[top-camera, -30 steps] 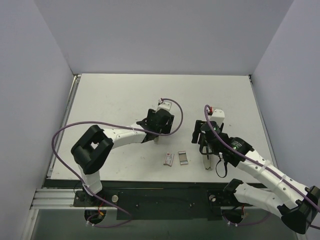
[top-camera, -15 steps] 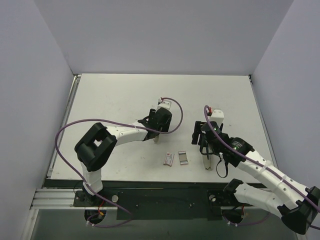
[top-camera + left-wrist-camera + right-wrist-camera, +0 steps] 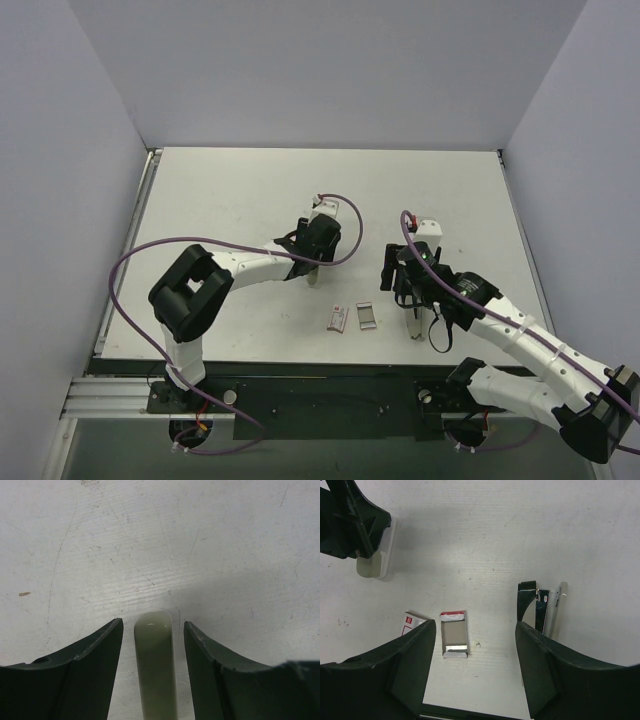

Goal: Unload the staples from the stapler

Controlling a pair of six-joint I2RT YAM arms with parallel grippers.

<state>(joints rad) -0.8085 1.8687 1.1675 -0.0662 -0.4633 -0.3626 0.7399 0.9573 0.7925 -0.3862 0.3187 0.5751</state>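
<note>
The stapler point(image 3: 543, 611), slim silver metal with a black end, lies on the table just right of my right gripper point(image 3: 475, 625). That gripper hovers open with a small open tray showing on the table between its fingers. From above, the stapler point(image 3: 412, 326) shows beneath the right gripper point(image 3: 408, 300). My left gripper point(image 3: 152, 622) straddles a plain olive-grey rounded bar point(image 3: 155, 665) lying on the table. A gap shows on each side of the bar, so those jaws are open. No staples can be seen at the stapler.
A small open cardboard tray point(image 3: 454, 636) and a red-and-white box sleeve point(image 3: 411, 622) lie left of the stapler, near the table's front edge point(image 3: 330, 362). The left gripper point(image 3: 355, 517) with the bar point(image 3: 371, 566) shows at the right wrist view's top left.
The left gripper's jaws have narrowed around the olive-grey bar. Its wrist has shifted slightly left. The right arm has edged a little left; the stapler has not moved.
</note>
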